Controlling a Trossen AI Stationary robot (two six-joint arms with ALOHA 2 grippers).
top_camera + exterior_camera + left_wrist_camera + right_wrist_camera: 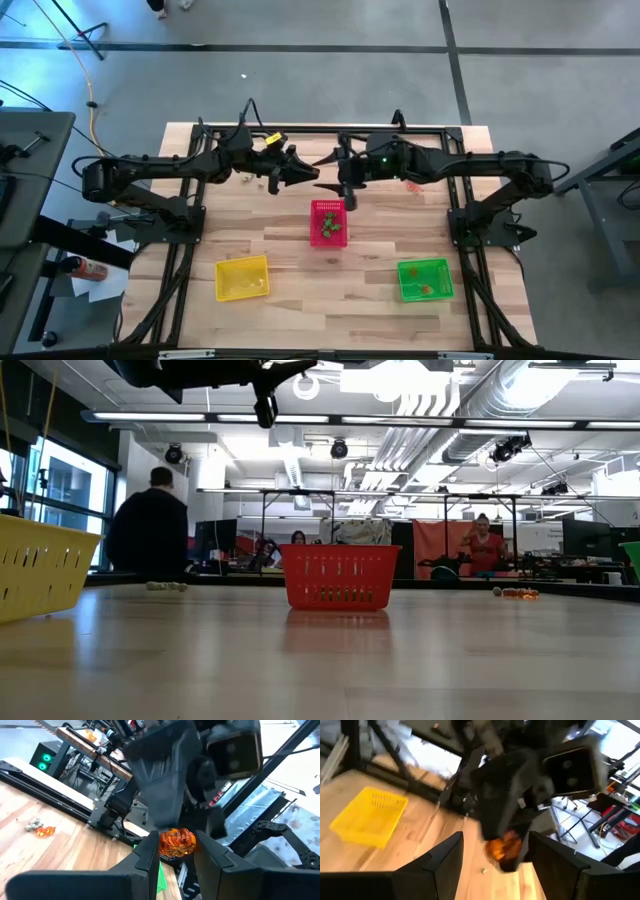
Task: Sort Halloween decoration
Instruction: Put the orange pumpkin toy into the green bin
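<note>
My left gripper [176, 851] is shut on an orange, translucent, pumpkin-like trinket [176, 842], held high above the table behind the red basket [328, 222]. My right gripper [494, 851] is open. It faces the left gripper, with its fingers standing on either side of the same orange trinket [503, 846] without touching it. In the high view the left gripper [303, 173] and right gripper [345, 178] meet over the table's far middle. More trinkets lie on the wood at the far left [165, 586] and far right [518, 592]. My left gripper pinches the orange trinket between its two fingertips [152, 847], which sit on the trinket's opposite sides [165, 845]. The fingers come roughly level from the table's left. The trinket is lifted clear, well above the table.
The red basket [338, 577] stands mid-table with green pieces in it. The yellow basket [242, 277] is at the near left. The green basket [425, 280], at the near right, holds small orange bits. People sit in the room beyond the table [150, 525].
</note>
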